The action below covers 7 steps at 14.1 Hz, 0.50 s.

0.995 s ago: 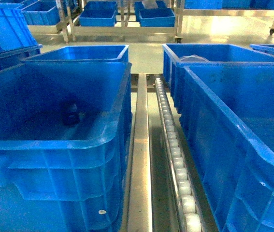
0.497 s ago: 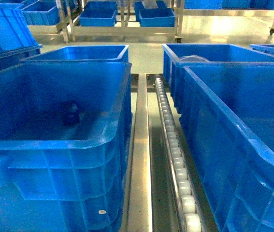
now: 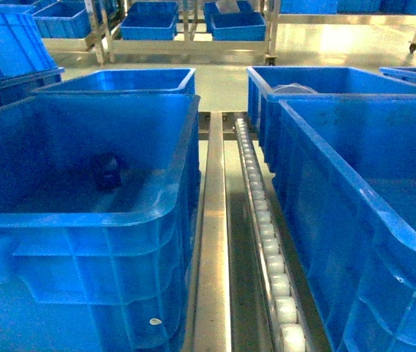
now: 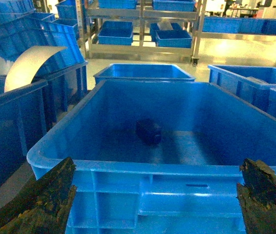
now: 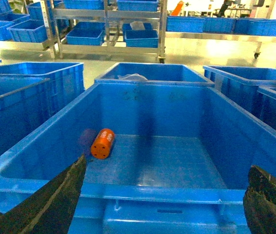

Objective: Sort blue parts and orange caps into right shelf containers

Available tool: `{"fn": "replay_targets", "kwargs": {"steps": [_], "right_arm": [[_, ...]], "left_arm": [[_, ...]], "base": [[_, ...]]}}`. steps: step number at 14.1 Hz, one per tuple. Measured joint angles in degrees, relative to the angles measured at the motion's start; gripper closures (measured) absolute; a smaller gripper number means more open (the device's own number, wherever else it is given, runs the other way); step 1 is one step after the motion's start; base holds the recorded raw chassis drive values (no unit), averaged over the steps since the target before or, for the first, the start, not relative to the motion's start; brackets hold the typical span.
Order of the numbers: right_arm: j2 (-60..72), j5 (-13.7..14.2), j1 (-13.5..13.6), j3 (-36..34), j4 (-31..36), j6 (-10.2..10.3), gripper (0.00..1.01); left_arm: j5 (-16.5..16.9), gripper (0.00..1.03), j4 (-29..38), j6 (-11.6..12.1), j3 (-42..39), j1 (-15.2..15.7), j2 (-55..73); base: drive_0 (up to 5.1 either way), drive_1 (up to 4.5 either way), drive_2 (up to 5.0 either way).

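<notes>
Both grippers, left (image 4: 155,195) and right (image 5: 164,204), are wide apart; an orange cap (image 5: 102,143) lies inside the crate (image 5: 128,187) past the right one.

The containers (image 3: 83,213) were bright blue all over, walls and ribbed rims alike. Between them the right shelf (image 3: 213,242) showed shiny silver steel rails and a track of small white rollers (image 3: 266,242). Inside one container lay an orange cap (image 5: 102,143), vivid orange with a darker end. Another held a dark blue part (image 4: 149,131), nearly navy in shadow. The floor (image 3: 222,81) beyond the containers was pale grey-green.
</notes>
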Motion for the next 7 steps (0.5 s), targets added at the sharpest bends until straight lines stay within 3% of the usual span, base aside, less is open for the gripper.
{"fn": "replay_targets", "kwargs": {"steps": [7], "right_arm": [[0.0,0.0,0.0,0.0,0.0,0.0,0.03]], "left_arm": [[0.0,0.05,0.0,0.0,0.0,0.0,0.0]], "base": [[0.0,0.00,0.0]]}}
